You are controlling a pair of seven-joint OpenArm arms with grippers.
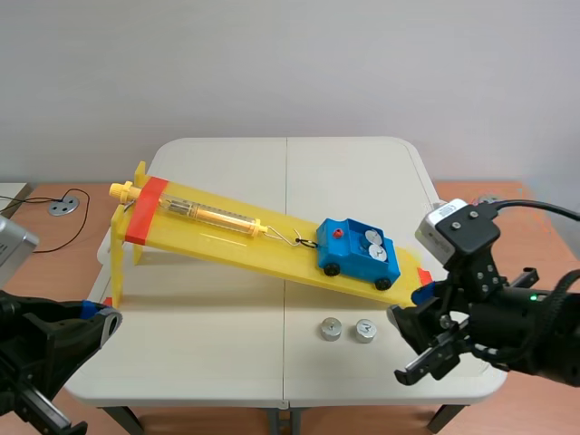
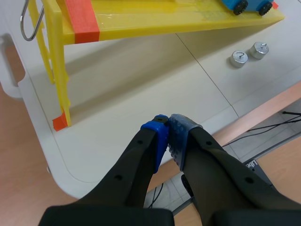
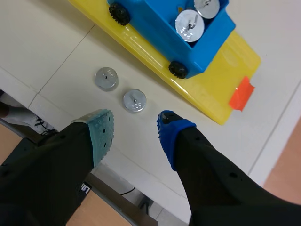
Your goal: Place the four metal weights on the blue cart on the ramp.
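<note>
The yellow ramp (image 1: 227,237) stands on the white table (image 1: 217,163), with a spring scale (image 1: 204,213) hooked to the blue cart (image 1: 358,252) near its low end. Two weights (image 3: 189,26) sit in the cart. Two loose weights (image 3: 134,100) lie on the table just beside the ramp's low edge. My right gripper (image 3: 135,126) hovers over them, fingers apart. My left gripper (image 2: 168,127) hangs low by the table's near left corner, fingers pressed together on nothing.

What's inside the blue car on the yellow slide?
Two round metal weights sit side by side in the blue cart, in its open tray. The tray floor beneath them is covered.
</note>
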